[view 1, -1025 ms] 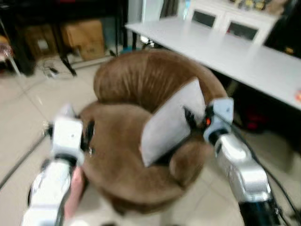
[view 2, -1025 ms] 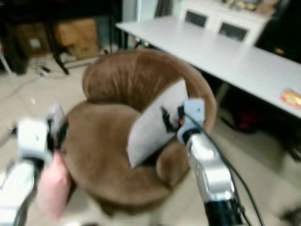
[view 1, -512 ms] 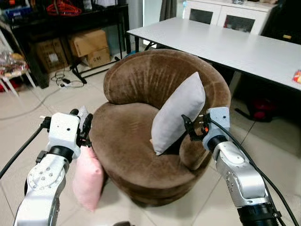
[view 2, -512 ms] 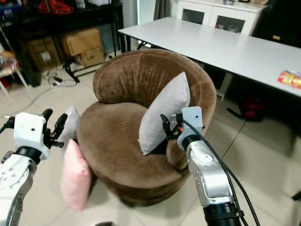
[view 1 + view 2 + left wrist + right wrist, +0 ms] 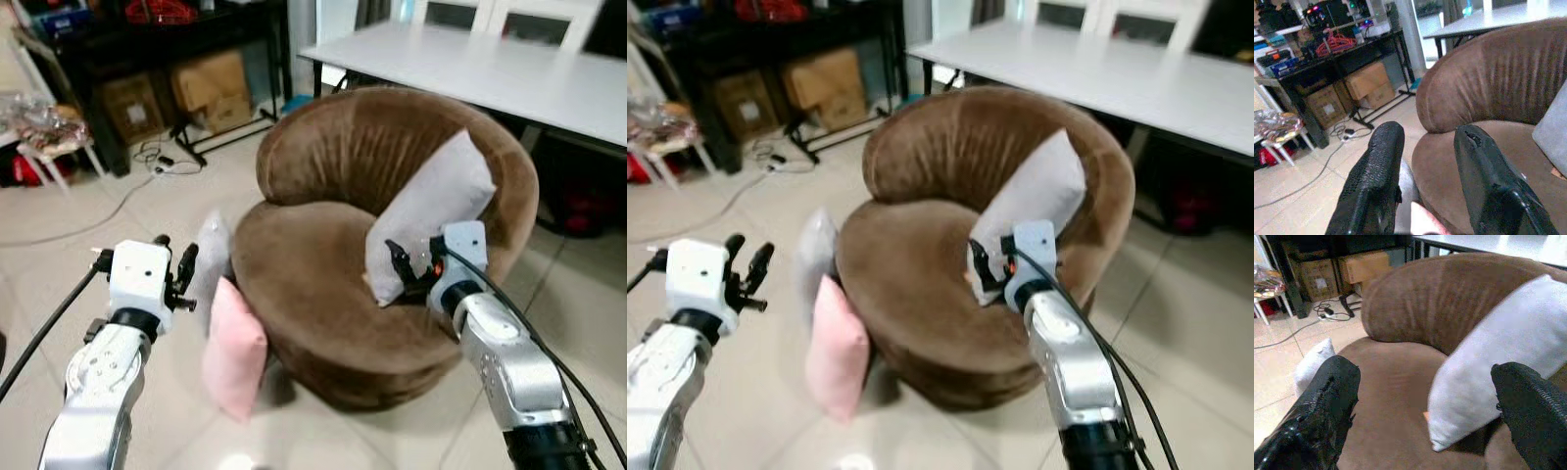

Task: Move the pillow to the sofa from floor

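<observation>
Grey pillow [image 5: 427, 215] leans on the brown sofa [image 5: 333, 284]; pink pillow [image 5: 233, 348] on the floor.
My right gripper [image 5: 1425, 411] is spread wide, empty, framing the grey pillow's corner; left gripper [image 5: 1425, 176] is parted, empty.

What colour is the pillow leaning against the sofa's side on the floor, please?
The pillow is pink, clearest in the left eye view, beside the brown sofa.

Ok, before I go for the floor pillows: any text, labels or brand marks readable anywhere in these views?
None readable.
Cardboard boxes under the black rack: a pale label patch shows, too blurred to read.
Packet on the white table: not legible.
Pink pillow, grey pillow, brown sofa: no markings visible.
</observation>
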Tool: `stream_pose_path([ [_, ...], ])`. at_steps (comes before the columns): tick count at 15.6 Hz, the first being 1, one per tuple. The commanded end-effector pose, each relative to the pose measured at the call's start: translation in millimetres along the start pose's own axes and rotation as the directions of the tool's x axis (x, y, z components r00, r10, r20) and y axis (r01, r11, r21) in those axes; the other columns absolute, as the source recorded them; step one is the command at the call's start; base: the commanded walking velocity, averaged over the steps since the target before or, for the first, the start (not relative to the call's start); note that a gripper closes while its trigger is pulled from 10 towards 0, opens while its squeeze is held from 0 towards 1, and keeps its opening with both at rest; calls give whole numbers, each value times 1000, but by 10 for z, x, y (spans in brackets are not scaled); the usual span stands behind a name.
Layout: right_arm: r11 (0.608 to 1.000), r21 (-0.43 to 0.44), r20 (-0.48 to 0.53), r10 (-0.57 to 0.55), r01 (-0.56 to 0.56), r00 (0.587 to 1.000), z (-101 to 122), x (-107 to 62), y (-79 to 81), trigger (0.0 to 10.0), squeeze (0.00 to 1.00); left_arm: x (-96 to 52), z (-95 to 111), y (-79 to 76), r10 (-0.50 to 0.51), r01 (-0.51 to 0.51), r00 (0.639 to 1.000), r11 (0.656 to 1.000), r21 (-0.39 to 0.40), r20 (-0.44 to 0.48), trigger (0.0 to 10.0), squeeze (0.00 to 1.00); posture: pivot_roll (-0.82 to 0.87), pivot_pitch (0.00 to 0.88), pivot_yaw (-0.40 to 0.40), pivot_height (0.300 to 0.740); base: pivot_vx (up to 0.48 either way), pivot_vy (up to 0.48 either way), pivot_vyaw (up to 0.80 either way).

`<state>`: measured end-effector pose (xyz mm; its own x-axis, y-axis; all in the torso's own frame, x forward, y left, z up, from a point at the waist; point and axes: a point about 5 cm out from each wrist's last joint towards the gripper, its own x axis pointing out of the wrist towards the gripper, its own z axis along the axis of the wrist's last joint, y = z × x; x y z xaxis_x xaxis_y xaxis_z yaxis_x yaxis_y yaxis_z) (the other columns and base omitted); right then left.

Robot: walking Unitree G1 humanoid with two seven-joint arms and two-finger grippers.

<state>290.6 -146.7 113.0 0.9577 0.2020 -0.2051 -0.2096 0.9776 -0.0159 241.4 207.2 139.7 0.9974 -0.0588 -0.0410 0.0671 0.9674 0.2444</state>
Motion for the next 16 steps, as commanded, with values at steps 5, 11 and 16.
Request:
stream_pose_path([
  [5, 999, -3, 5, 52, -52, 999, 33, 9, 113, 10000, 0, 5, -13, 69, 28, -28, 1000, 1000, 14, -6, 10000, 0, -10, 0, 29, 740, 0, 413, 0],
  [11, 999, 9, -1, 46, -45, 999, 20, 5, 105, 10000, 0, -1, -18, 78, 38, -38, 999, 999, 14, -7, 10000, 0, -5, 0, 18, 740, 0, 411, 0],
  [16, 995, -44, 61, 89, -87, 994, 69, -13, 136, 10000, 1000, -54, 19, -22, -5, 4, 1000, 997, -76, -6, 10000, 1000, 4, 0, 6, 740, 0, 82, 0],
])
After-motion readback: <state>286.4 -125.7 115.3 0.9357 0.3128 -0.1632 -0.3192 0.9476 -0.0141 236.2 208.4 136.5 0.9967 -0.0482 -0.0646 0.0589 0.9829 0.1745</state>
